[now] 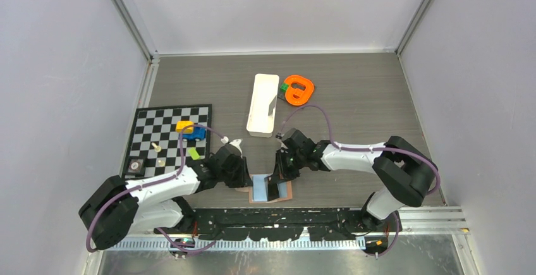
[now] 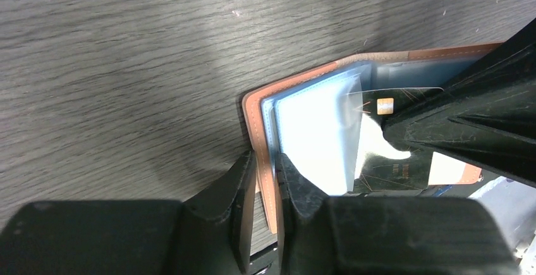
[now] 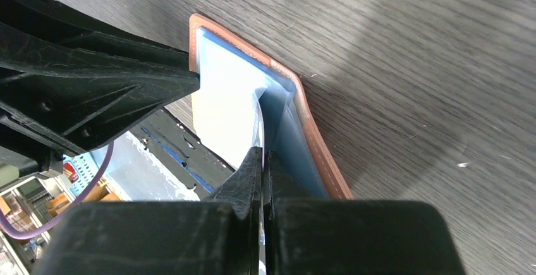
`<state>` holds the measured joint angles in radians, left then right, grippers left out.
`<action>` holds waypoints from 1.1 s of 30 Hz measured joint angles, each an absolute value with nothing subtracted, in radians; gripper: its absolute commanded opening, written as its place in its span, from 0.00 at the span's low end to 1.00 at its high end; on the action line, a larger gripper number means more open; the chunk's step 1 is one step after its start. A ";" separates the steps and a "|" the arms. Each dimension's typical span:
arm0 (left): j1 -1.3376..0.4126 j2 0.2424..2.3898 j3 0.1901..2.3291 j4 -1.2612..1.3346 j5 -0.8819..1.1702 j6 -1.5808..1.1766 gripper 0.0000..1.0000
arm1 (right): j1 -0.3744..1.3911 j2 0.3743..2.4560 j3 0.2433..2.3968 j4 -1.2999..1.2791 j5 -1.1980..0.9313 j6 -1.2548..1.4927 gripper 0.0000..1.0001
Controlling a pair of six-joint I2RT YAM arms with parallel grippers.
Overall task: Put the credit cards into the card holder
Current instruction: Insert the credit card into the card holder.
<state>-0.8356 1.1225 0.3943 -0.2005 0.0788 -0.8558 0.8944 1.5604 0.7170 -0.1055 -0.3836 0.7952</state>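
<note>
The tan card holder (image 1: 286,193) lies open near the table's front edge, its pale blue sleeves facing up. My left gripper (image 1: 245,175) grips its left side. In the left wrist view the two fingers pinch the leather cover's edge (image 2: 253,107), so the left gripper (image 2: 265,169) is shut on the holder. My right gripper (image 1: 277,181) is shut on a dark credit card (image 2: 387,167) with a gold chip. The card stands over the holder's inner sleeves. In the right wrist view the right gripper (image 3: 262,161) has its fingers pressed together on a thin pale edge, beside the holder's cover (image 3: 311,129).
A long white tray (image 1: 262,104) stands behind the grippers. An orange part (image 1: 299,90) with a green block (image 1: 285,87) lies to its right. The chessboard (image 1: 167,139) on the left carries yellow, blue and green pieces. The black base rail (image 1: 303,221) runs just below the holder.
</note>
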 measured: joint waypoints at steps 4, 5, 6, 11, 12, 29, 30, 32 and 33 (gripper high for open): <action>-0.835 1.126 0.394 -0.202 0.073 -0.857 0.12 | 0.894 1.559 0.705 -0.096 -0.374 0.804 0.00; -0.835 1.126 0.394 -0.202 0.073 -0.857 0.11 | 0.894 1.556 0.699 -0.087 -0.374 0.809 0.01; -0.835 1.126 0.394 -0.202 0.072 -0.857 0.09 | 0.894 1.553 0.690 -0.075 -0.371 0.816 0.00; -0.835 1.126 0.394 -0.203 0.072 -0.860 0.02 | 0.894 1.547 0.657 -0.025 -0.366 0.849 0.00; -0.835 1.126 0.394 -0.203 0.072 -0.860 0.01 | 0.894 1.546 0.653 -0.018 -0.364 0.854 0.01; -0.831 1.126 0.387 -0.195 0.068 -0.868 0.00 | 0.905 1.536 0.622 0.034 -0.324 0.920 0.01; -0.831 1.126 0.386 -0.195 0.068 -0.868 0.00 | 0.908 1.536 0.620 0.038 -0.319 0.925 0.01; -0.831 1.126 0.385 -0.194 0.068 -0.873 0.00 | 0.913 1.536 0.619 0.043 -0.307 0.936 0.01; -0.831 1.126 0.385 -0.194 0.068 -0.875 0.00 | 0.916 1.536 0.619 0.048 -0.302 0.942 0.00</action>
<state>-0.8310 1.1255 0.3847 -0.1936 0.0685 -0.8753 0.9157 1.5356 0.6186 0.0479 -0.3019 0.9424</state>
